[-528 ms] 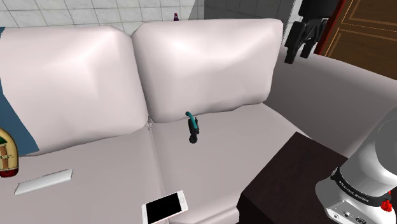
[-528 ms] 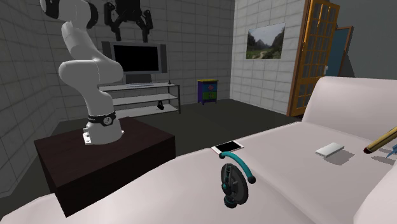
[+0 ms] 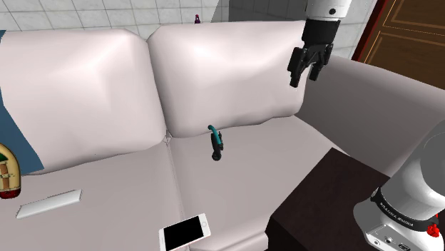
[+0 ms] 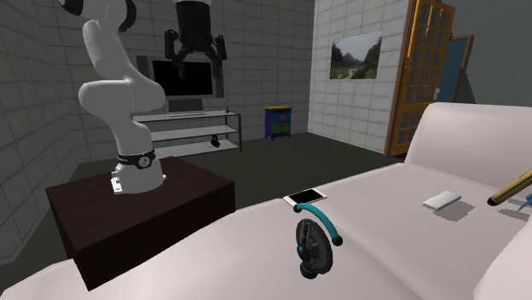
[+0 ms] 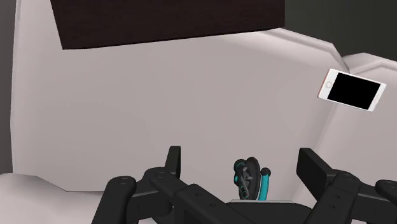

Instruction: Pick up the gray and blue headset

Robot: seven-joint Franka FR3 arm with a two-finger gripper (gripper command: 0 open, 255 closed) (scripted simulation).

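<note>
My black two-finger pincer (image 5: 242, 160) stands wide, the fingers well apart and touching nothing. In the shoulder view the pincer (image 3: 303, 75) hangs in the air, pointing down, before the upper corner of the puffy pale back cushion (image 3: 228, 71) on that view's right. In the second exterior view the pincer (image 4: 198, 65) hovers high above the sofa seat beside the dark brown box stand (image 4: 128, 209) that carries my arm's base.

Below me, framed between my fingers but far from them, is the small headset (image 5: 249, 178), with dark, nearly black round ear pieces and a teal-blue band. The headset (image 3: 216, 142) rests on the seat of the broad pinkish-white sofa (image 3: 249, 178), just in front of the foot of that back cushion and not far from the seam between the two seats. From the second exterior view the headset (image 4: 314, 245) stands on edge, its band arching up over it.

Across the seam between the two seats, toward the front edge and well apart from the headset, a flat white-framed smartphone (image 3: 185, 232) lies with its black screen up. On the neighbouring seat lies a thin white rectangular slab (image 3: 48, 203).

Beyond the sofa, the second exterior view shows a grey tiled wall with a black-screened television (image 4: 183, 79) on a low shelf unit, and a brown wooden door (image 4: 422, 77) standing open.
</note>
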